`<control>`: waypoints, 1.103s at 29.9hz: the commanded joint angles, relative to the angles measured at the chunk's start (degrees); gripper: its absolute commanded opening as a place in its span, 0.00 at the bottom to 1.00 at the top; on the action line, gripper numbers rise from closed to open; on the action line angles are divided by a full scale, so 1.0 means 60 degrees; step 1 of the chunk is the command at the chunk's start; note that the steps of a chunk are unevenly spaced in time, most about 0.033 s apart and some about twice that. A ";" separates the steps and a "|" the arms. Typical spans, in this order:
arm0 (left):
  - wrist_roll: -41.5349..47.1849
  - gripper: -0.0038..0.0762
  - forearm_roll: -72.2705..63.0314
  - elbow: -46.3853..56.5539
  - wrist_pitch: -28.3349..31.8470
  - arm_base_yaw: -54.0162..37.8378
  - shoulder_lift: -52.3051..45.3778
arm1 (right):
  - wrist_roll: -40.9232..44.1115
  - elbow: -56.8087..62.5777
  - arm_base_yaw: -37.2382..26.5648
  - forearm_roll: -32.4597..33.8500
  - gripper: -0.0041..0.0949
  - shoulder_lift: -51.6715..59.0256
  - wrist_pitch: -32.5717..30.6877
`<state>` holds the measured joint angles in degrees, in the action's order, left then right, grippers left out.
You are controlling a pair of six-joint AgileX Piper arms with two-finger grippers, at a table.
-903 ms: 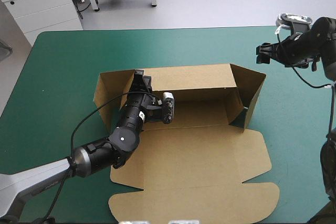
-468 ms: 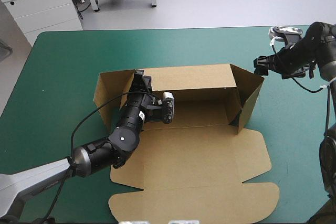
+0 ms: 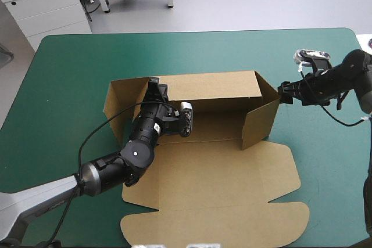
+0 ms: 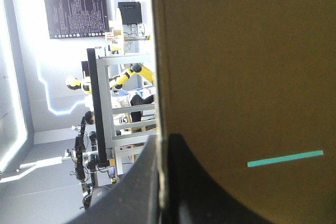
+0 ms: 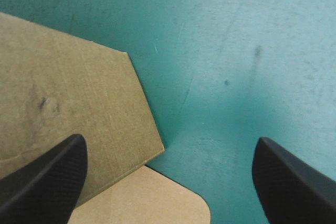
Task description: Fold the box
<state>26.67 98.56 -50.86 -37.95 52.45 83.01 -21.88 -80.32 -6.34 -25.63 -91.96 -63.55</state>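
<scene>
1. The left gripper (image 3: 154, 87) is clamped on the box (image 3: 215, 172). In the left wrist view the brown board is seen pinched between its black fingers (image 4: 199, 198), which are all but closed.
2. The grip is taken at the left end of the rear wall (image 3: 215, 85), which is stood upright.
3. The right gripper (image 3: 285, 92) is released, and in its own view its black fingers (image 5: 47, 177) are seen set well apart.
4. It is placed at the outer face of the right side wall (image 3: 258, 121), which is raised and angled inward. Whether contact is made cannot be told.
5. The left side flap (image 3: 121, 101) is splayed outward.
6. The box is laid mid-table on the teal-green cover (image 3: 75, 62), with the front panels (image 3: 221, 219) flat toward the near edge.
</scene>
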 commanded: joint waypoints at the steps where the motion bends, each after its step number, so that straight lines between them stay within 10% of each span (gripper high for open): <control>1: -0.0015 0.04 0.0787 -0.0211 -0.0012 0.0038 -0.0334 | -0.1095 0.0335 -0.0302 -0.1070 0.83 0.0616 0.0150; 22: -0.0015 0.04 0.0787 -0.0211 0.0058 0.0038 -0.0334 | -0.6378 0.2709 -0.0631 -0.4437 0.83 0.1478 0.0848; 33: -0.0015 0.04 0.0787 -0.0211 0.0058 0.0038 -0.0334 | -0.6195 0.2731 0.0355 -0.4348 0.83 0.1591 0.0910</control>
<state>26.67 98.71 -50.86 -37.55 52.36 83.01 -59.82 -62.70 -6.25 -49.84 -85.25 -59.12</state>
